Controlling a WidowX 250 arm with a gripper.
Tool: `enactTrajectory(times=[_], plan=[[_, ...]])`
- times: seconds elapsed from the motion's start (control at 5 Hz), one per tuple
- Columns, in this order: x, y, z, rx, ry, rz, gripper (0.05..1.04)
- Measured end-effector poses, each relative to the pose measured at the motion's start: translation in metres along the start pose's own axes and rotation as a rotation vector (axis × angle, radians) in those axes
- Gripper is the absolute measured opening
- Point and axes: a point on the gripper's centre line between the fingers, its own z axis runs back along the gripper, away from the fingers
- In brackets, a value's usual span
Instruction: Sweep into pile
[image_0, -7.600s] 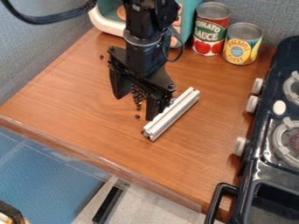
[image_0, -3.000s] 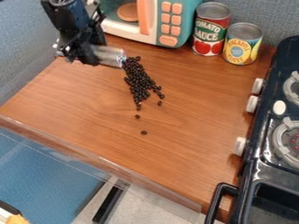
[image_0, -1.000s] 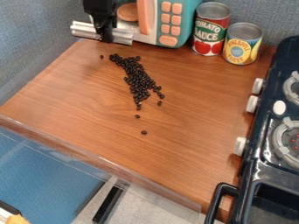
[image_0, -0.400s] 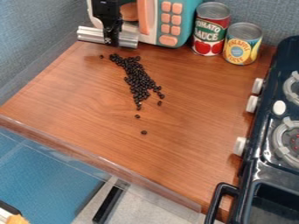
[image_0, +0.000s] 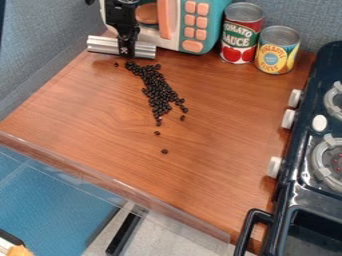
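My gripper (image_0: 126, 48) is at the upper left, in front of the toy microwave, shut on a silver metal bar (image_0: 145, 50) that lies crosswise, left to right. Just below the bar, black beans (image_0: 158, 92) form a long heap slanting down to the right across the wooden counter. Single beans lie apart from it: one (image_0: 116, 64) near the bar, one (image_0: 157, 133) below the heap and one (image_0: 164, 151) lower still.
A teal and white toy microwave (image_0: 208, 25) stands at the back. Right of it are a red tomato can (image_0: 241, 35) and a yellow can (image_0: 276, 52). A dark toy stove (image_0: 300, 175) lines the right side. The counter's front edge (image_0: 113, 182) slants across the lower left.
My gripper, earlier over the beans with the bar slanted, went to the back left and turned the bar crosswise. Lately the bar has come slightly lower, toward the beans, which stay put.
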Motion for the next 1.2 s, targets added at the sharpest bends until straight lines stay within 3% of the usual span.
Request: enactTrajectory(times=[0.6, 1.2], plan=[[-0.018, 0.013, -0.008, -0.007, 0.018, 0.002, 0.383], [-0.041, 0.028, -0.003, -0.008, 0.041, 0.02, 0.383]])
